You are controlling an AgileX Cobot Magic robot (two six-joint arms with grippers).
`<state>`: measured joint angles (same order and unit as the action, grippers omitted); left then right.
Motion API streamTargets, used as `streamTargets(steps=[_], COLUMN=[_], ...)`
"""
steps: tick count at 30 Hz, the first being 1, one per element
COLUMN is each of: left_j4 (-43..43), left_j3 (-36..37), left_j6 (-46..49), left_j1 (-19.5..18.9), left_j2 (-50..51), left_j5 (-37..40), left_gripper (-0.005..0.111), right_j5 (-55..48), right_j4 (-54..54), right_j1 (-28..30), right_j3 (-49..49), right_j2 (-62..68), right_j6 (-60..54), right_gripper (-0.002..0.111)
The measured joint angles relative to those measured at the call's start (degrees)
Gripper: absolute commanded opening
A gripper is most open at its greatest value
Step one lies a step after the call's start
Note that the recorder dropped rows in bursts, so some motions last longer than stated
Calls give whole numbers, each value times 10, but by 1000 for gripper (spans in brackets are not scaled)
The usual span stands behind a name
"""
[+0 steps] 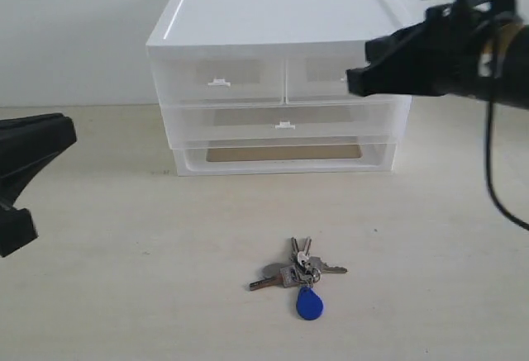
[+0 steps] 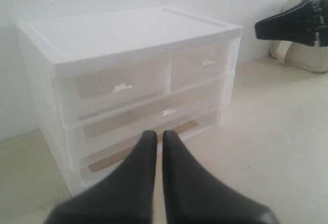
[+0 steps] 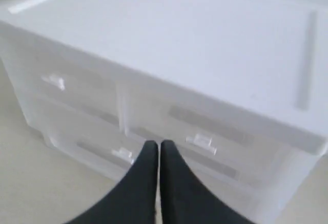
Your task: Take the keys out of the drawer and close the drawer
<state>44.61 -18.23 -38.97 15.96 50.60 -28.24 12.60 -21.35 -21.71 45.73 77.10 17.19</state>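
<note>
The keys (image 1: 299, 277), silver on a ring with a blue fob (image 1: 309, 303), lie on the table in front of the white-topped unit (image 1: 277, 14). The drawer (image 1: 285, 123), full width with a small white centre tab, sits pushed in, its front about level with the unit; it also shows in the wrist views (image 2: 166, 112) (image 3: 92, 149). My right gripper (image 1: 354, 80) (image 3: 155, 144) is shut and empty, raised in front of the upper right half-width drawer. At the table's left side my left gripper (image 1: 64, 134) (image 2: 155, 134) is shut and empty, well back from the unit.
Two half-width drawers (image 1: 219, 80) fill the unit's top row. Below the wide drawer lies another shallow translucent compartment (image 1: 281, 156). A wall stands behind the unit. The right arm's cable (image 1: 492, 171) hangs at the right edge.
</note>
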Motion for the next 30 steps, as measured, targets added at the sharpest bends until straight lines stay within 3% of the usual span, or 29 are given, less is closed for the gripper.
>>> streamTargets(steps=[9, 17, 22, 30], left_j4=[9, 80, 91, 115], left_j3=[49, 58, 58, 58], left_j6=[-113, -230, -240, -255], left_j1=[0, 0, 0, 0], left_j2=[-255, -487, -502, -504], left_j5=[-2, -5, -45, -35], left_gripper=[4, 4, 4, 4], right_j5=[-21, -221, -321, -463], right_j4=[-1, -1, 2, 49], right_j1=[0, 0, 0, 0], right_j3=[-133, -181, -176, -165], right_j2=[-350, -646, -767, -768], right_j6=[86, 106, 108, 61], right_gripper=[0, 0, 0, 0])
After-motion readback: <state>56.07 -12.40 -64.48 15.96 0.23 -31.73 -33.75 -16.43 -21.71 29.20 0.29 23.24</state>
